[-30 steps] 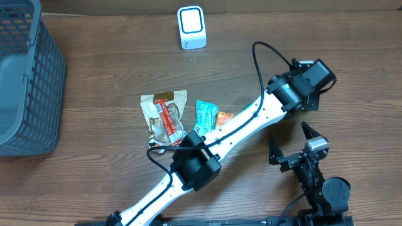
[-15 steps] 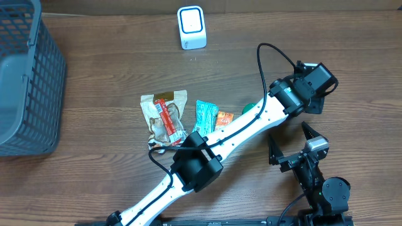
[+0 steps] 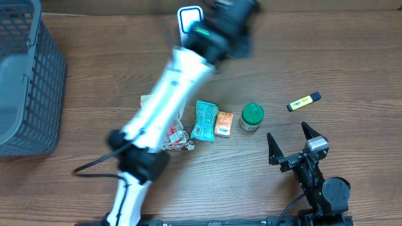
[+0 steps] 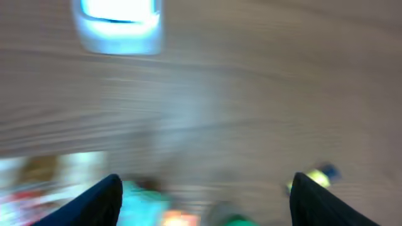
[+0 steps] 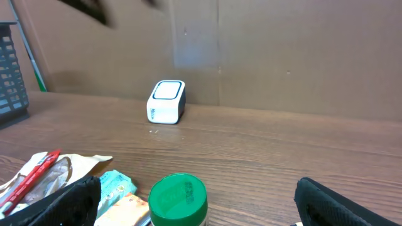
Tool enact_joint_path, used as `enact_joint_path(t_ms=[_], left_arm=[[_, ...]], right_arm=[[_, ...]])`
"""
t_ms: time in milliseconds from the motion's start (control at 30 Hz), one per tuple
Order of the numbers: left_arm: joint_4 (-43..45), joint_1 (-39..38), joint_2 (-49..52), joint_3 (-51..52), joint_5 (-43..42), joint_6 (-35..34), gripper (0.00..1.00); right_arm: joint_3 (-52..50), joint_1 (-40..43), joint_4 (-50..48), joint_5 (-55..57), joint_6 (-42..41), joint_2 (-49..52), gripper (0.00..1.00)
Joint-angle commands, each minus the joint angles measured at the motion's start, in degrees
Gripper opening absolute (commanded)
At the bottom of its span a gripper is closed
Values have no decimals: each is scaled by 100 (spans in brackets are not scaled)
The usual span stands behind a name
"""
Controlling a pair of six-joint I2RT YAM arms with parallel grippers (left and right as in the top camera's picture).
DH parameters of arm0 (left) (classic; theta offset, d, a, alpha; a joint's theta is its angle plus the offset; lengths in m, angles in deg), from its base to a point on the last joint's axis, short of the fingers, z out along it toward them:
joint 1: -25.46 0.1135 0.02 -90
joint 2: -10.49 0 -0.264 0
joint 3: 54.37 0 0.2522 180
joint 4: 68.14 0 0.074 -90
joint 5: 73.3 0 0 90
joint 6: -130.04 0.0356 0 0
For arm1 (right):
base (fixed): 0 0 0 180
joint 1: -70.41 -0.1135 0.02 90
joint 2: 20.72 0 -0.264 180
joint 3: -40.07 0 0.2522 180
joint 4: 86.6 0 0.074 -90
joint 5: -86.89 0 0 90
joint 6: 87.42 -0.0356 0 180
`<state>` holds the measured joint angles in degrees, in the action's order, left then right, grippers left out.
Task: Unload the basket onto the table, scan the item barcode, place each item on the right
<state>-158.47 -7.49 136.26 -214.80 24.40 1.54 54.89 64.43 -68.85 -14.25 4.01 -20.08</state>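
The left tool (image 4: 204,185), jaws apart and empty, hovers blurred by the white box-shaped scanner (image 5: 167,102). The right tool (image 3: 287,133) rests wide apart near the green-lidded round jar (image 3: 252,115).

Light fell soft and even on the table (image 3: 339,56), shadows faint. By the scanner (image 3: 188,15) the left arm (image 3: 179,75) was smeared with motion blur; the left wrist view was wholly blurred, the right wrist view sharp.

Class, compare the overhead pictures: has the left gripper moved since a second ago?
Yes. The left gripper swung leftward and toward the far edge, ending beside the white scanner.
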Motion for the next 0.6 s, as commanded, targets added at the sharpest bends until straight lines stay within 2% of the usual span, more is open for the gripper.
enact_joint_path(t_ms=[0, 233, 267, 333, 467, 500, 567], left_arm=[[-643, 901, -234, -68, 192, 496, 74], [-1967, 2656, -210, -42, 192, 627, 78], [-2024, 2879, -210, -35, 188, 643, 78], [-2024, 3268, -210, -7, 87, 667, 84], [-2024, 3801, -210, 39, -26, 684, 86], [-2024, 3897, -210, 39, -31, 682, 100], [-2024, 4030, -210, 39, -83, 684, 100]], right_arm=[[-61, 37, -28, 59, -37, -42, 100], [-61, 37, -28, 59, -37, -42, 100], [-61, 37, -28, 59, -37, -42, 100], [-61, 37, -28, 59, -37, -42, 100], [-61, 37, -28, 59, -37, -42, 100], [-61, 37, -28, 59, -37, -42, 100], [-61, 37, -28, 59, -37, -42, 100]])
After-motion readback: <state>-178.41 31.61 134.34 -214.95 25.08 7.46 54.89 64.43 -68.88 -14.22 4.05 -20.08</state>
